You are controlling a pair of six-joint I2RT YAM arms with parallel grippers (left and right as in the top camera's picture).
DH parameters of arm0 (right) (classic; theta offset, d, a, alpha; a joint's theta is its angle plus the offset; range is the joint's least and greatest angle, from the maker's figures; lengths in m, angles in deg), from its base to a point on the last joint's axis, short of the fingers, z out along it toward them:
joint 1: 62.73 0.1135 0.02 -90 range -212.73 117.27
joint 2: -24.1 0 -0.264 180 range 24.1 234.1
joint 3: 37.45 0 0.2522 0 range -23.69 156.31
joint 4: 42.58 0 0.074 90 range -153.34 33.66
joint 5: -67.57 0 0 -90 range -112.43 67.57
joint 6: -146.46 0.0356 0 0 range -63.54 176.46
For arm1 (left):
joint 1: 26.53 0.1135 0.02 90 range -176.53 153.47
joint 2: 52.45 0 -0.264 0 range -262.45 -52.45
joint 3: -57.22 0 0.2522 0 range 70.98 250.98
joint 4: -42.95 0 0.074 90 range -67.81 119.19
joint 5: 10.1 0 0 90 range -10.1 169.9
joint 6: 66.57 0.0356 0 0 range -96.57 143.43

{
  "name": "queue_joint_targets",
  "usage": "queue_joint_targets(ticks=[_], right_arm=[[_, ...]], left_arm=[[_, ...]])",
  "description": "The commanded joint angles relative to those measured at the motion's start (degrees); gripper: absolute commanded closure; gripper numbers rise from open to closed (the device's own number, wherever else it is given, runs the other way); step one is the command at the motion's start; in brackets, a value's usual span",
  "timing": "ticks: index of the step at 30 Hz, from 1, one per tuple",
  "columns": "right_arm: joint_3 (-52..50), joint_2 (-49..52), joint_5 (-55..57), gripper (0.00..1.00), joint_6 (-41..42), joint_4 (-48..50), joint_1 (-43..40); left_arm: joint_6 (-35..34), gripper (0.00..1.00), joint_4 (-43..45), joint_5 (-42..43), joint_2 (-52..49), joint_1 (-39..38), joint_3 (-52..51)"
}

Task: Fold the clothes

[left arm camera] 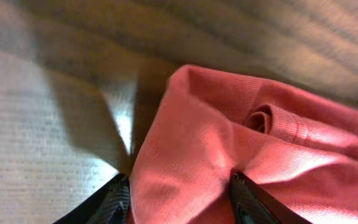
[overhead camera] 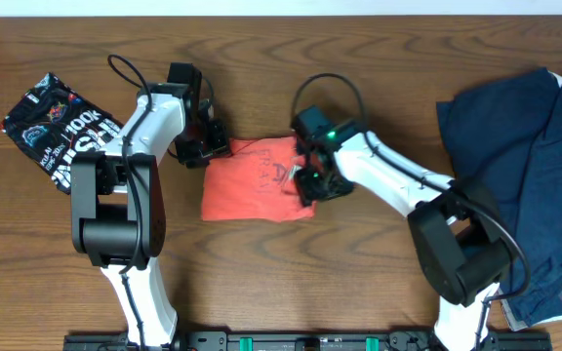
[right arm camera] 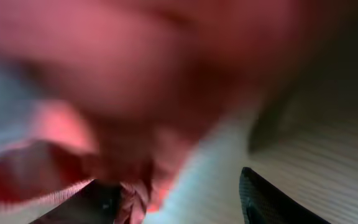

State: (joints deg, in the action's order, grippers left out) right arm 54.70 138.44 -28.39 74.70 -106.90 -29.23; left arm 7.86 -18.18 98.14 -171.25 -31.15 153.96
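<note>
Coral-red cotton T-shirt: folded to a rough rectangle, lying flat at the centre of the overhead frame; faint lettering on its right half, upper left corner bunched up.

Left gripper: at the upper left corner of the coral-red cotton T-shirt, just left of centre in the overhead frame. In the left wrist view, half open around a gathered fold of the red cloth, which fills the whole gap between the two dark fingers. A rolled hem right of centre in that view.

Right gripper: on the right edge of the coral-red cotton T-shirt, just right of centre in the overhead frame. In the right wrist view, spread. Blurred red cloth across the top and left, hanging down beside the left-hand finger; pale tabletop between that cloth and the right-hand finger.

Black T-shirt with white print: crumpled at the upper left of the overhead frame, well apart from the red one.

Navy blue garments: heaped loosely along the right edge of the overhead frame, from upper right to lower right.

Brown wood-grain table: under everything, bare between the piles.
</note>
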Motion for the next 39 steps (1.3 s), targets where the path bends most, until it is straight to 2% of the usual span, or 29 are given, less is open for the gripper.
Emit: queue_joint_targets(ticks=[1,4,9,13,16,20,23,27,29,34,39], right_arm=[[0.79,-1.9,10.54,0.38,5.31,-0.17,-2.43],[0.79,-3.3,12.44,0.37,5.31,0.0,-4.39],[0.79,-4.04,18.43,0.36,8.17,0.07,-8.22],[1.22,-4.39,16.04,0.34,7.76,1.05,-11.28],[1.9,-5.66,6.71,0.33,2.97,1.86,-12.02],[1.97,-9.4,-14.12,0.34,-12.15,6.25,-10.49],[1.97,-11.19,-16.74,0.33,-17.0,7.08,-8.2],[1.86,-10.21,-13.64,0.34,-20.92,6.91,-4.92],[1.84,-8.81,-11.39,0.39,-20.92,7.08,-3.78],[1.84,-5.03,-10.29,0.67,-20.85,9.29,-2.56],[1.84,-1.99,-7.91,0.74,-19.56,11.47,-2.58]], left_arm=[[0.72,0.47,-1.68,-0.31,-0.35,-0.09,-1.55],[0.72,0.47,-5.01,-0.31,-0.35,-0.09,-2.01],[-1.4,0.47,-16.74,-0.31,-0.35,-0.09,-2.03],[-2.95,0.47,-23.12,-0.28,0.02,-0.33,-2.03],[-2.95,0.47,-22.38,-0.35,1.84,-0.22,-1.88],[-3.23,0.46,-17.64,-1.14,5.51,-0.07,-0.92],[-3.23,0.46,-13.09,-1.14,8.04,-0.07,-0.9],[-3.21,0.45,-9.57,-1.14,8.83,-0.09,-0.92],[-3.19,0.45,-8.72,-1.14,8.5,-0.09,-1.22],[-3.17,0.44,-8.39,-1.14,7.87,-0.37,-2.82],[-3.19,0.44,-7.08,-1.14,7.78,-0.83,-6.05]])
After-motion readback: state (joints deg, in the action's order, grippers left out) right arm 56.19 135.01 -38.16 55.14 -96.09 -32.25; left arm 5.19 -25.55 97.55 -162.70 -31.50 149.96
